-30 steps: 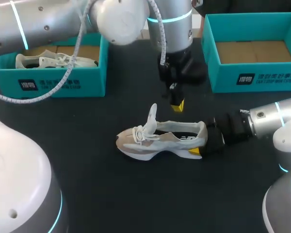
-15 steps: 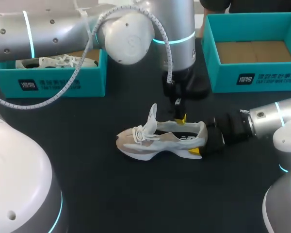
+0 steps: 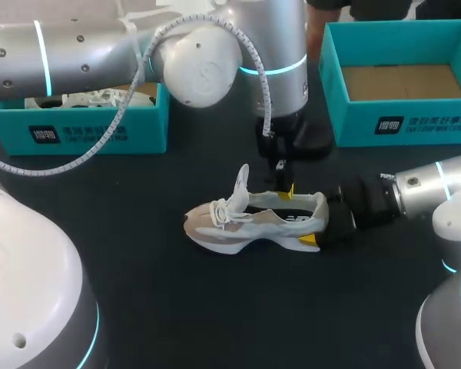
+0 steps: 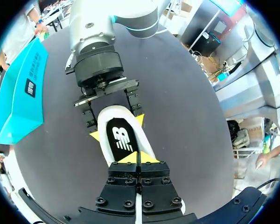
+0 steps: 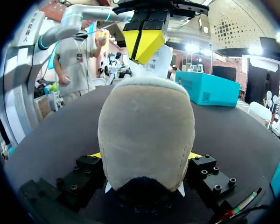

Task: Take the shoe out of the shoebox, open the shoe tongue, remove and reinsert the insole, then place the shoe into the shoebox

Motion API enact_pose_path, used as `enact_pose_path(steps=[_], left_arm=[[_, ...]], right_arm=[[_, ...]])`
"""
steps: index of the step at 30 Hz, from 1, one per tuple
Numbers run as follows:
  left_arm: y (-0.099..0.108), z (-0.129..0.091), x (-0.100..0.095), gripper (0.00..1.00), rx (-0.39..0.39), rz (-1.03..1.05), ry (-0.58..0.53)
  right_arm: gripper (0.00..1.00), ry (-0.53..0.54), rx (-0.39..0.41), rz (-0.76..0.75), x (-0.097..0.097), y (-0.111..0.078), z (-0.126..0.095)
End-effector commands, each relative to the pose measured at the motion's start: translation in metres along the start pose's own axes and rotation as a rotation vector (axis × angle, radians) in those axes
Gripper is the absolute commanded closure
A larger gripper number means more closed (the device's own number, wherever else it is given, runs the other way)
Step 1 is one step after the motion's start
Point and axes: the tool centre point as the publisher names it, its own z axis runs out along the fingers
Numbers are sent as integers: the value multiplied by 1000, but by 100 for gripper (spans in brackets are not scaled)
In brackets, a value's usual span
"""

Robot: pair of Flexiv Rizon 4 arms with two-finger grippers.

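Shoe [image 3: 246, 223]: out of its box; it stands on its sole on the desk [image 3: 177, 307], so the mouth faces up for work inside
Right jaws: on the right arm [image 3: 415, 196], at the shoe's heel; closed on the heel from both sides, probably to brace the shoe
Tongue [image 3: 240, 184]: pulled upright at the shoe's front, leaving the opening clear
Insole [image 4: 121, 140]: lies flat inside the shoe; apparently not yet lifted
Left jaws: on the left arm [image 3: 280, 61], just above the shoe's heel opening; tips pressed together with nothing visible between them, pointing at the insole's rear end
Empty shoebox [image 3: 399, 123]: beyond the shoe's heel; open, likely awaiting the shoe
Second shoebox [image 3: 100, 131]: beyond the shoe's toe; it holds another shoe [image 3: 84, 98]
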Motion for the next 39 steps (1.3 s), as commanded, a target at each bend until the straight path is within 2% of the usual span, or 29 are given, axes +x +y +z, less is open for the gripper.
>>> enact_pose_path(steps=[1,5,15,22,26,27,39], left_arm=[[-2,6,0,100,-5,-11,-35],[-10,24,1,100,-36,-1,-81],[1,52,-2,100,-26,-60,-133],[13,61,-3,100,-34,-91,-119],[18,67,-1,100,-19,-80,-25],[19,69,-1,100,-37,-79,-32],[17,72,-8,100,-33,-72,-18]], right_arm=[[100,-1,3,1,0,-3,3],[100,-1,3,1,0,-3,3],[100,-1,3,1,0,-3,3],[100,-1,3,1,0,-3,3],[100,-1,3,1,0,-3,3],[100,-1,3,1,0,-3,3],[100,-1,3,1,0,-3,3]])
